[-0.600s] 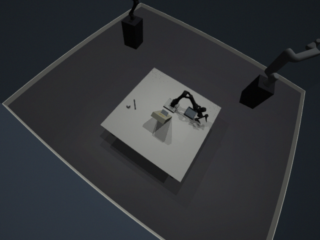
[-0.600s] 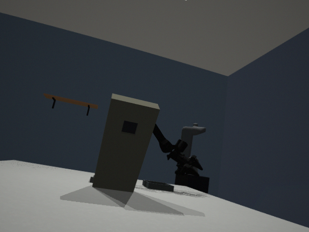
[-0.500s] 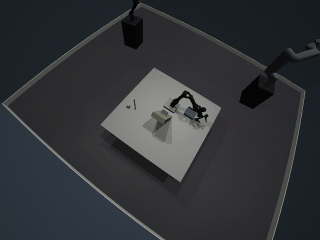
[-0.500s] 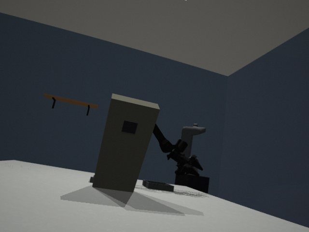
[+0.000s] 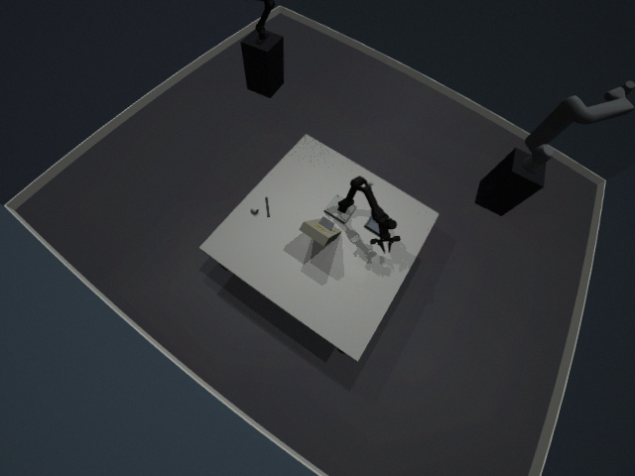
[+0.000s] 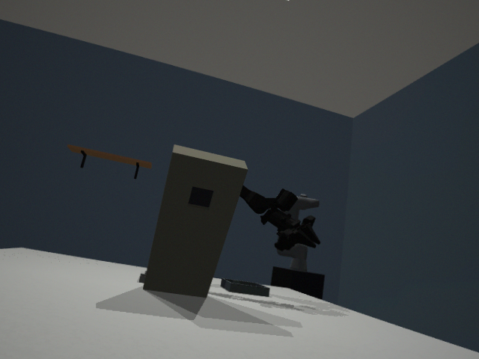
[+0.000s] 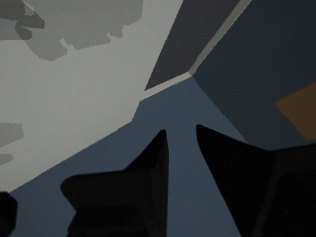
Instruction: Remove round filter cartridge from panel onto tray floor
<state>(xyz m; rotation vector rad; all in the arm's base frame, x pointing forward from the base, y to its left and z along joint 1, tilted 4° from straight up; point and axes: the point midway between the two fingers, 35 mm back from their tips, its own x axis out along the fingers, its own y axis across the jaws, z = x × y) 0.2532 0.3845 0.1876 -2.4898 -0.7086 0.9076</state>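
The tan service panel box (image 5: 318, 233) (image 6: 193, 227) stands near the middle of the white table (image 5: 317, 312). A pale patch (image 5: 325, 223) on its face towards the arm is too small to make out as the cartridge; the exterior view shows only the panel's back. The dark tray (image 5: 370, 221) (image 6: 244, 286) lies on the table under the arm. My gripper (image 5: 383, 246) (image 6: 305, 236) (image 7: 181, 132) hangs in the air beyond the tray, away from the panel. Its fingers stand close together with a narrow gap and nothing between them; the wrist view shows only table, floor, walls and part of the shelf.
The arm's base plate (image 5: 338, 212) sits behind the panel. A small round thing (image 5: 253, 210) and a dark stick (image 5: 267, 206) lie on the table's left. Two dark pedestals with other arms (image 5: 262, 63) (image 5: 505, 186) stand on the floor. A shelf (image 6: 109, 156) hangs on the wall.
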